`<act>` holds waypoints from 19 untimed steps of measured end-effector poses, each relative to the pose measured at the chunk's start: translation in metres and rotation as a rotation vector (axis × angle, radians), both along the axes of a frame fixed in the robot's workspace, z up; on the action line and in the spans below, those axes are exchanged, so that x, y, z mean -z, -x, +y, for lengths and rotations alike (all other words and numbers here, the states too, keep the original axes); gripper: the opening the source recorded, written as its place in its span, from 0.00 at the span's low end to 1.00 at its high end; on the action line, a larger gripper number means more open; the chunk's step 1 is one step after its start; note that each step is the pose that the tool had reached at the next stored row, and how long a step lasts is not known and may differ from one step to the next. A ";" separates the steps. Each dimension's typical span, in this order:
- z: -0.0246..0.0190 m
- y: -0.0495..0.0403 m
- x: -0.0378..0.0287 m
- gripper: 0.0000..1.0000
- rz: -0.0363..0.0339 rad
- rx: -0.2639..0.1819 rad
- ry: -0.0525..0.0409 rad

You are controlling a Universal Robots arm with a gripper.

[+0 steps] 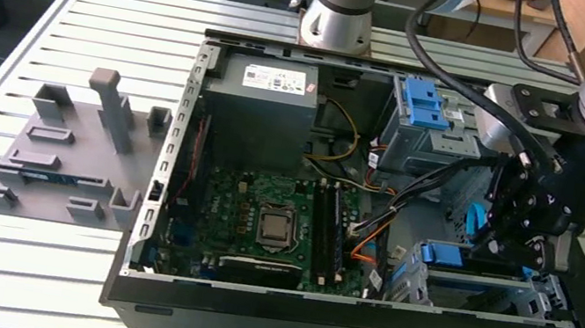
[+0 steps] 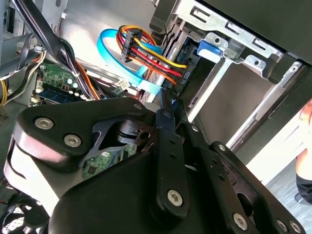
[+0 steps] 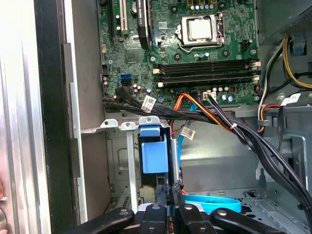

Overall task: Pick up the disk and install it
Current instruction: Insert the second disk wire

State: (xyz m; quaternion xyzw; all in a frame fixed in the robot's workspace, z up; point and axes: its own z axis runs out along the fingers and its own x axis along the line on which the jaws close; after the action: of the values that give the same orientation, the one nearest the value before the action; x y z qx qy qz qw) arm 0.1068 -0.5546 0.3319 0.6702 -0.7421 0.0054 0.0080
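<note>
My gripper (image 1: 525,253) reaches down into the open computer case (image 1: 158,222), at the lower drive cage (image 1: 491,295) on the exterior view's right. In both wrist views its fingers (image 3: 161,197) are pressed together, with a thin sliver of blue between them. The tips (image 2: 168,105) sit at the edge of a black-framed blue plastic part (image 3: 153,157) standing in that cage. The disk's silver face is hidden, and I cannot tell whether this blue part is its carrier.
Bundled power cables (image 2: 146,48) and a blue flat cable (image 3: 209,202) hang close around the fingers. A second cage with a blue latch (image 1: 422,105) and the grey power supply (image 1: 262,96) lie behind. A grey fixture (image 1: 68,153) stands outside the case. A hand (image 2: 307,114) shows nearby.
</note>
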 end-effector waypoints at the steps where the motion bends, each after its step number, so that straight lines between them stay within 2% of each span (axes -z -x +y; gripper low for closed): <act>1: -0.0001 -0.0001 0.0004 0.16 0.0000 0.000 0.0001; 12: -0.0013 -0.0001 0.0031 0.16 0.0000 0.000 0.0002; 14: -0.0013 -0.0002 0.0034 0.17 -0.0002 0.000 -0.0003; 15: -0.0013 -0.0002 0.0034 0.24 -0.0001 0.000 -0.0003; 19: -0.0013 -0.0002 0.0029 0.24 0.0000 0.000 -0.0001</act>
State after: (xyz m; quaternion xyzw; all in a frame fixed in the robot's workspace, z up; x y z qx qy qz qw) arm 0.1070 -0.5558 0.3290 0.6702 -0.7421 0.0054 0.0080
